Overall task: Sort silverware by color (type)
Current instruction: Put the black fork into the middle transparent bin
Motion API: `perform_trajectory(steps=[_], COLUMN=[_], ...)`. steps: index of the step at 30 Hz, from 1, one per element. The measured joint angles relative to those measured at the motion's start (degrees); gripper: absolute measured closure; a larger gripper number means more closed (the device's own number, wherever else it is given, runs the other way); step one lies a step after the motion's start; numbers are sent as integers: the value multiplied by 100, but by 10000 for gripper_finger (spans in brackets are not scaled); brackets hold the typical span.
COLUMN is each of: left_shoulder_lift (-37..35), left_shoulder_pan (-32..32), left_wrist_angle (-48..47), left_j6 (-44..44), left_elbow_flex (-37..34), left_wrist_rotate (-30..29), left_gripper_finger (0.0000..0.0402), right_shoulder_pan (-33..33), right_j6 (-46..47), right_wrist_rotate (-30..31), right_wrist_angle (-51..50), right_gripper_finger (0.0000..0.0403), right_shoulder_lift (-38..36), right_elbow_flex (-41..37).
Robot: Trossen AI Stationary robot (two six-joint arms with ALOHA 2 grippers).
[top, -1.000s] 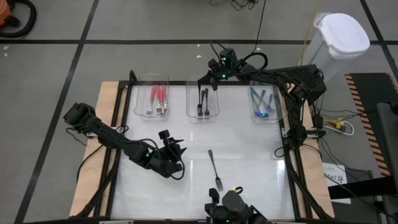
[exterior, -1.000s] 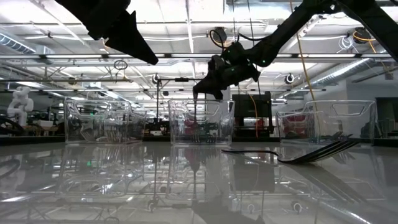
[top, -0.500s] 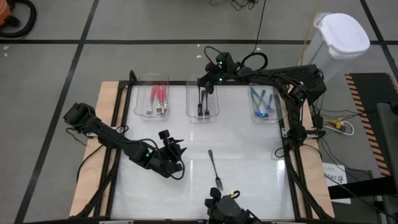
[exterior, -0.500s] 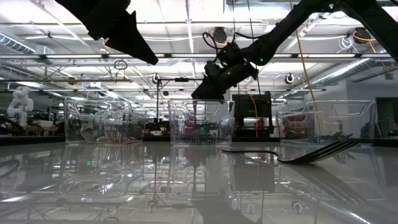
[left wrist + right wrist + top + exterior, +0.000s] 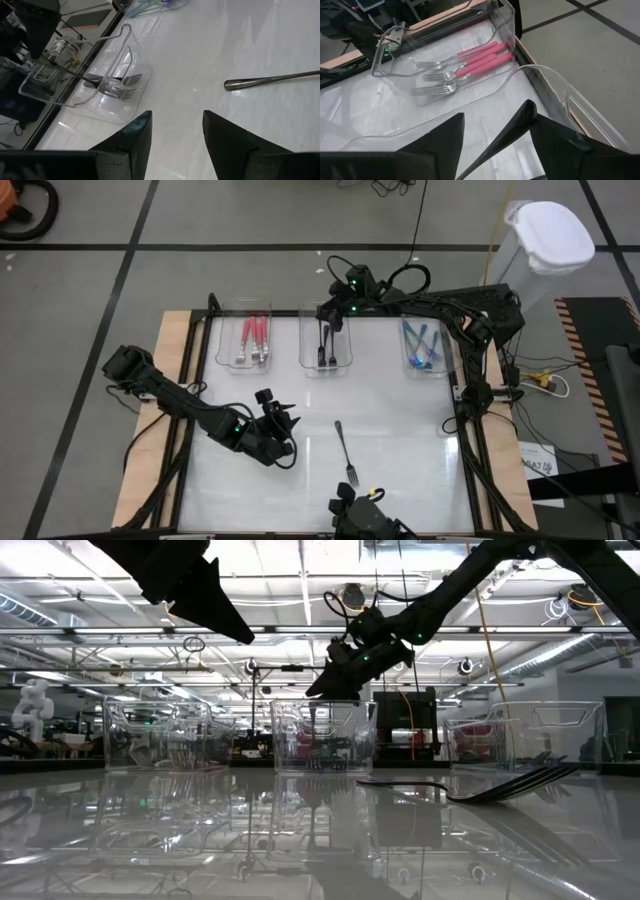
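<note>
Sorting of forks by handle colour, seen as a deposit into the middle tray point(image 5: 326, 364) ends. The right gripper point(image 5: 331, 317) hangs over the far end of the middle tray with its fingers point(image 5: 520, 125) spread and a black fork's handle still between them; the other black forks point(image 5: 326, 345) lie inside that tray beneath it. Left of the middle tray stands the tray point(image 5: 245, 364) holding the pink forks point(image 5: 254, 340); right of it stands the tray point(image 5: 428, 366) holding the blue forks point(image 5: 421, 343). One fork point(image 5: 344, 450) lies loose on the table point(image 5: 400, 430), well in front of the middle tray, tines toward the near edge; its handle looks dark, though the colour cannot be told for certain. The left gripper point(image 5: 281, 434) hovers over the table in front of and to the left of the middle tray, near the loose fork, its fingers point(image 5: 225, 142) parted and holding nothing.

Judged step: release of a black fork is nearly complete, and a single fork remains unsorted. The next move calls for a gripper to come down over the loose fork's thin handle, close squarely across it against the smooth table, lift it, and carry it to the tray matching its colour.
</note>
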Motion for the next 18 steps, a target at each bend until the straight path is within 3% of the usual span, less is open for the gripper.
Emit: perform_trajectory(steps=[18], left_shoulder_lift=[2], left_shoulder_pan=[-7], left_wrist_angle=[-1], left_j6=[-20], left_elbow_flex=[0], left_wrist_rotate=[25], left_gripper_finger=[226], right_shoulder_pan=[293], right_j6=[-577], right_wrist_rotate=[1216], right_wrist_angle=[-84], right_gripper_finger=[169], right_shoulder_lift=[-6], right_elbow_flex=[0])
